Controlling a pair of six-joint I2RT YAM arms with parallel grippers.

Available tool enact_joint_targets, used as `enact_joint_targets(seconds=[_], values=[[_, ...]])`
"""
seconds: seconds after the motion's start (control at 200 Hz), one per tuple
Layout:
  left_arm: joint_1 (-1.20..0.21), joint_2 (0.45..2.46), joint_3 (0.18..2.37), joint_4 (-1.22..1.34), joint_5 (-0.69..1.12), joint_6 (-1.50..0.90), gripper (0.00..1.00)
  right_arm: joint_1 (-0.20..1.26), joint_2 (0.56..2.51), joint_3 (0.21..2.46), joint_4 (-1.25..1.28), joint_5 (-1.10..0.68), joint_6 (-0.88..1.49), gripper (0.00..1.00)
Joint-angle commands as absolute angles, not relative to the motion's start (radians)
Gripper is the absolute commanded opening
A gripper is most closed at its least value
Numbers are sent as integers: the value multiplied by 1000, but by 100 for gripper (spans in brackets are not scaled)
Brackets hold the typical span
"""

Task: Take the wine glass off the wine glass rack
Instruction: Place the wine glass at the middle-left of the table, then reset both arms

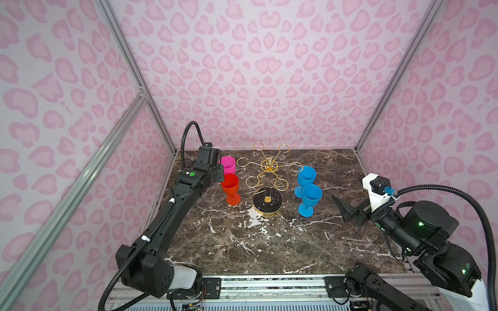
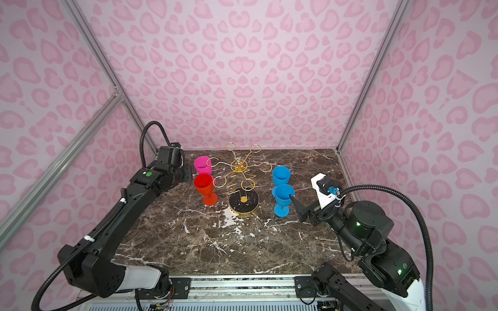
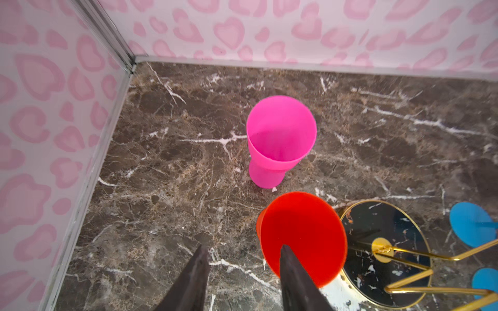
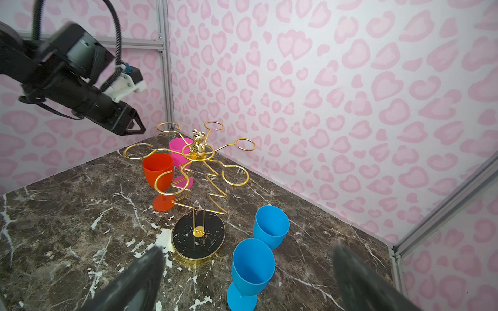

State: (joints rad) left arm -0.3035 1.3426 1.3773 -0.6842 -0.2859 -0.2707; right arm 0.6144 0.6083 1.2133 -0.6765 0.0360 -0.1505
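Left wrist: wine glass rack [image 3: 377, 223] cropped

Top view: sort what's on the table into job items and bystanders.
Job: wine glass rack, loops empty; red glass; left tool, near it.
Bystanders: pink glass; nearer blue glass; farther blue glass; right tool; marble table.

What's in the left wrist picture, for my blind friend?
A pink plastic wine glass and a red plastic wine glass stand upright on a dark marble table, the red one beside the open left gripper. The gold wire rack's black base is nearby.
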Motion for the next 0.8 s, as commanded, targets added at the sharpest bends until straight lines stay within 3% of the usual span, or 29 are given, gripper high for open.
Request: enact_joint_targets(seconds=[0.0,0.135,0.32,0.435,0.545,0.63,0.735,0.8], values=[[-295,1248,1352,-566,-338,-274,47,615,601,1198,-631,161,-150,99],[-282,1090,1180,-380,-420,-241,51,615,592,1141,-564,332,-155,99],[-197,941,926,-164,-480,-217,63,556,614,1039,-450,494,-165,99],[-140,927,809,-112,-482,-229,70,343,654,979,-410,382,-103,99],[-91,937,697,-41,-463,-254,73,14,695,869,-332,75,35,99],[-79,944,584,100,-438,-236,76,-185,720,721,-197,-51,143,99],[-74,992,482,274,-414,-191,80,-250,755,531,-4,-12,173,99],[-72,1053,469,308,-427,-185,93,-250,782,425,120,21,177,99]])
